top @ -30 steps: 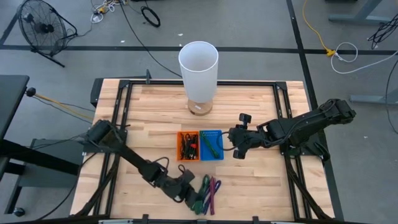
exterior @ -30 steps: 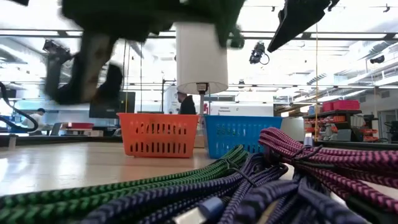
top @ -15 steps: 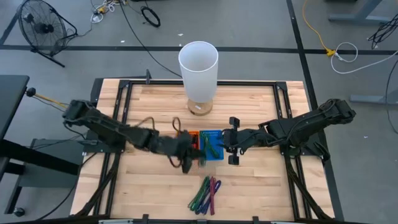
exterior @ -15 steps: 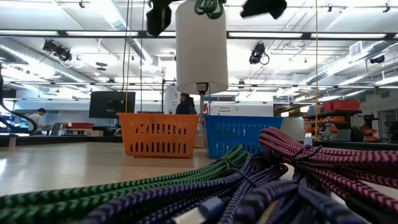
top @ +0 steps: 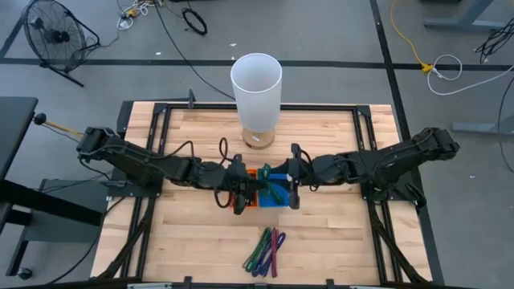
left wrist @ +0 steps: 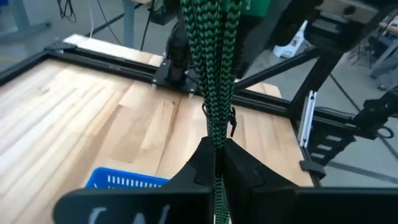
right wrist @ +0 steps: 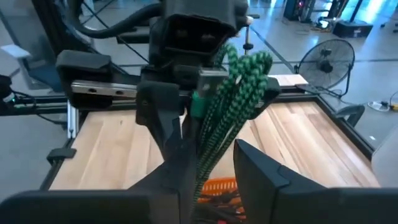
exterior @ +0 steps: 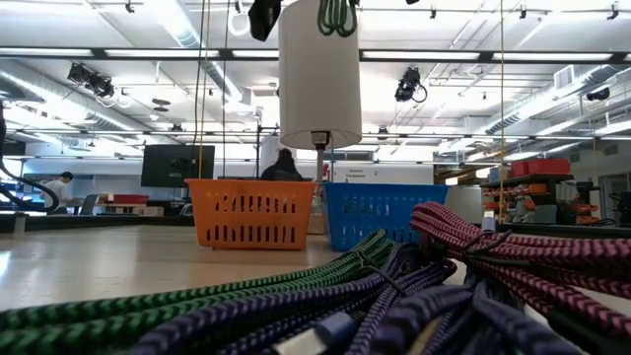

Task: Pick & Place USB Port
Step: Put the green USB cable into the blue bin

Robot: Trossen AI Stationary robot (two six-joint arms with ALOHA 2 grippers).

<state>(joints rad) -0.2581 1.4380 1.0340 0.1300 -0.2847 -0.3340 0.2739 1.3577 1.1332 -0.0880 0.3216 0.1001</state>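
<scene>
The green braided USB cable bundle (left wrist: 214, 74) hangs in the air above the two small baskets at mid-bench, pinched between the pressed-together fingers of the left pincer (left wrist: 219, 163); in the left wrist view the coil runs straight out past the fingertips, bound by a dark tie; in the right wrist view the same bundle (right wrist: 231, 99) stands between the right pincer's (right wrist: 214, 163) own spread fingers, its loop end toward the left arm's wrist; I cannot tell whether those fingers touch it; in the high view the two pincers meet nose to nose, the left pincer (top: 241, 186) over the orange plastic mesh basket (top: 238, 201) and the right pincer (top: 291, 178) over the edge of the blue plastic mesh basket (top: 275, 199) just beside it; a green cable lies in the blue basket and dark cables in the orange one; nearer the front edge of the light wooden slatted bench (top: 193, 128) lies a loose pile of green, purple and magenta braided cables (top: 266, 250), well apart from the baskets; behind the baskets stands a tall white cylinder on a round wooden base (top: 256, 88); in the low view the baskets (exterior: 251, 212) sit side by side beyond the cable pile (exterior: 394, 296).
</scene>
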